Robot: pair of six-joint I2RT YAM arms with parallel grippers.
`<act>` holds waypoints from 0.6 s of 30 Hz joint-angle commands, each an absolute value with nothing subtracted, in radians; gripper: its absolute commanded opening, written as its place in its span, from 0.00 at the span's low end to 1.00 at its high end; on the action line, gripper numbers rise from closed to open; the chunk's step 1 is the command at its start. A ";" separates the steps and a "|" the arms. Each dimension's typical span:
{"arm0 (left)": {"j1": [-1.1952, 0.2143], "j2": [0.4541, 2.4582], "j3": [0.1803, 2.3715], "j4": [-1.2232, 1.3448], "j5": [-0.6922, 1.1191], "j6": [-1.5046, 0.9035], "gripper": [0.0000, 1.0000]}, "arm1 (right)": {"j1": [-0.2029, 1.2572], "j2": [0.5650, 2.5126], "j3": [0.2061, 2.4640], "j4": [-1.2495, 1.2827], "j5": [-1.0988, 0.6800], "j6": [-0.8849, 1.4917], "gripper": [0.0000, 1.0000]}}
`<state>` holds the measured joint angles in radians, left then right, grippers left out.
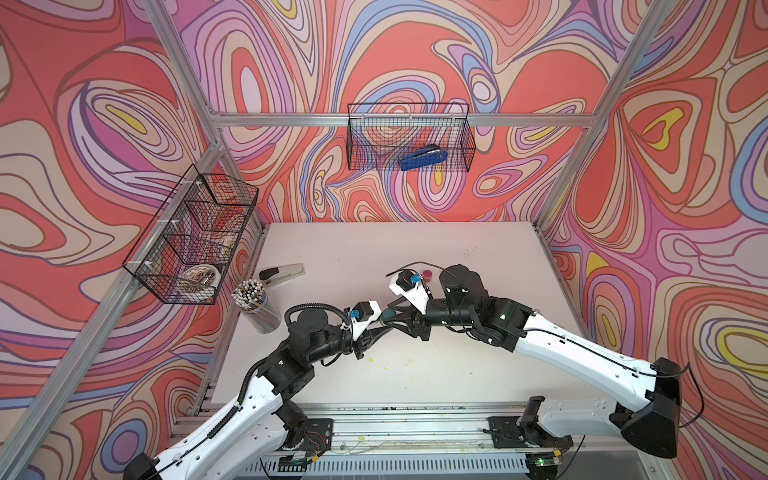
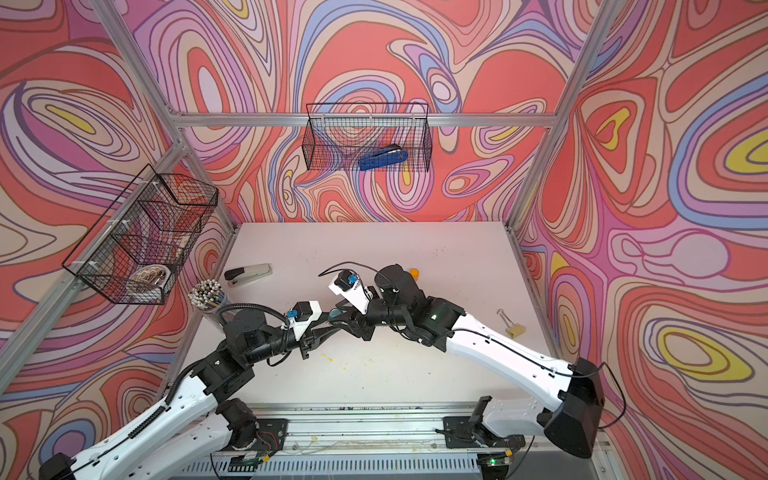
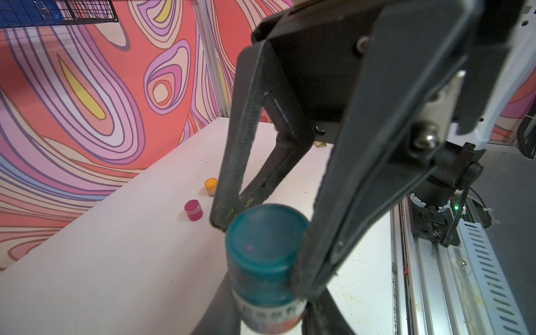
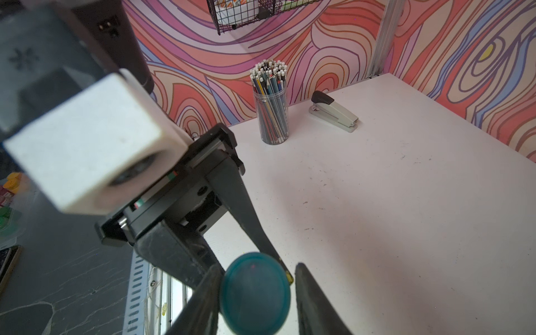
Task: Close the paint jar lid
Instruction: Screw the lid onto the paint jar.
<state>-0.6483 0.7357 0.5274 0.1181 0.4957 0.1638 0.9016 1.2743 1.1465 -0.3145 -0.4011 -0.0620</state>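
**Two arms meeting over the white table (image 1: 415, 374), a little left of centre in both top views.** The left gripper (image 1: 383, 325) reaches in from the lower left. It is clamped on the body of the paint jar (image 3: 268, 290) and holds it clear of the tabletop. The jar's labelled body sits at the bottom edge of the left wrist view. The teal lid (image 4: 255, 293) sits on the jar's mouth and faces the right gripper (image 1: 400, 316), which comes in from the right. The right gripper's fingers (image 3: 237, 162) straddle the lid without yet clamping it. In the right wrist view one finger touches the lid's rim and a narrow gap shows at the other. Whether the lid is screwed down tight cannot be told.

**Elsewhere on the table.** A magenta jar (image 3: 193, 210) and an orange jar (image 3: 211, 185), both capped, stand near each other left of centre in the left wrist view, apart from the grippers. A clear cup of pencils (image 4: 271, 116) and a grey stapler (image 4: 333, 111) sit at the table's left edge in the top views. A binder clip (image 2: 513, 326) lies by the right edge.

**On the walls.** A wire basket (image 1: 409, 137) on the back wall, upper centre, holds a blue stapler (image 1: 424, 160). A second basket (image 1: 191, 237) hangs on the left wall.
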 commanded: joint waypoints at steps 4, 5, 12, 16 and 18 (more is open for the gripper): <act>-0.649 0.742 0.556 0.117 0.496 0.176 0.29 | 0.895 1.264 1.168 -0.320 -0.423 -0.060 0.38; -0.649 0.743 0.557 0.117 0.496 0.176 0.29 | 0.895 1.265 1.167 -0.321 -0.423 -0.061 0.37; -0.649 0.747 0.566 0.125 0.468 0.192 0.28 | 0.896 1.274 1.167 -0.314 -0.433 -0.050 0.30; -0.649 0.758 0.570 0.159 0.410 0.219 0.28 | 0.895 1.284 1.163 -0.300 -0.414 -0.022 0.30; -0.649 0.768 0.570 0.199 0.374 0.234 0.28 | 0.895 1.297 1.164 -0.291 -0.394 -0.004 0.29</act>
<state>-0.6495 0.7570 0.5388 0.1280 0.4587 0.1967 0.8932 1.2778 1.1465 -0.3046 -0.3996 -0.0505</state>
